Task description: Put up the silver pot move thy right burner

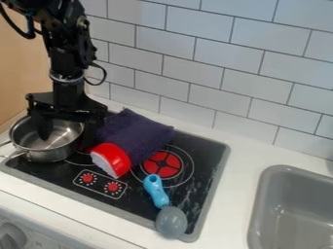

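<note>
One grey knob (11, 237) stood on the white front panel at the near left corner, with marks beside it too small to read. One utensil with a blue handle (156, 191) and a grey rounded head (171, 222) lay across the near right part of the black stovetop (137, 202), its head over the near rim. To the right, one grey sink (286, 214) was set into the white counter (228, 194).

The stovetop's control panel bore two printed red dials, each ringed with small white marks. Behind it lay one red object with a white, rough face (114, 159), against the near side of one crumpled purple cloth (133, 131). Beside them was the red right burner (162, 164), a disc in four parts inside white rings, the cloth over its far left edge.

The one silver pot (48, 146) was upright at the left end of the stovetop, its handle toward the near left. Above it hung the single black gripper (67, 127), its claw wide, one finger inside the pot and the other outside its right wall. Pale rectangular tiles covered the wall (195, 53) at the back.
</note>
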Robot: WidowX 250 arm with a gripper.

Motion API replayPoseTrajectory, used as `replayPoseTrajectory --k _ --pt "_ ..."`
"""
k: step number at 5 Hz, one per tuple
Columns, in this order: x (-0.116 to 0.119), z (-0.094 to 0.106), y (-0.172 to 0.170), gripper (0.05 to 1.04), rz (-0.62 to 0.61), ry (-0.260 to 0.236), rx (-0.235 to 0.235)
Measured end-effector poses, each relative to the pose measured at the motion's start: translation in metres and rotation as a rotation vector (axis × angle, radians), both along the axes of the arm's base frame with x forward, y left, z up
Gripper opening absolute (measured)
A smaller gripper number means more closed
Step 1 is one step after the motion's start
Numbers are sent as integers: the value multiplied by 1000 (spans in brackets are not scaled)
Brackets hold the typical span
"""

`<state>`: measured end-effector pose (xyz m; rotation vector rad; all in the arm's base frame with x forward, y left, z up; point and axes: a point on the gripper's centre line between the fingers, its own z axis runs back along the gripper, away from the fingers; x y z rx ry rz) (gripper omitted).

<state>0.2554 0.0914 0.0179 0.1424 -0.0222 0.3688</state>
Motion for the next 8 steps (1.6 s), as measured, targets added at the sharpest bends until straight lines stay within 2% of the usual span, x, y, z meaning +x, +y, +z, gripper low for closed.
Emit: replayPoseTrajectory --k 1,3,4,5,7,8 --pt "-1 -2 -1 932 3 -4 0" --pt "-4 -2 0 324 13 8 20" --pt "-3 1 0 136 9 -4 24" --pt "-2 5 1 62 8 -12 27" --pt "1 17 -3 51 4 -50 24" --pt "3 35 -12 51 -9 -87 38"
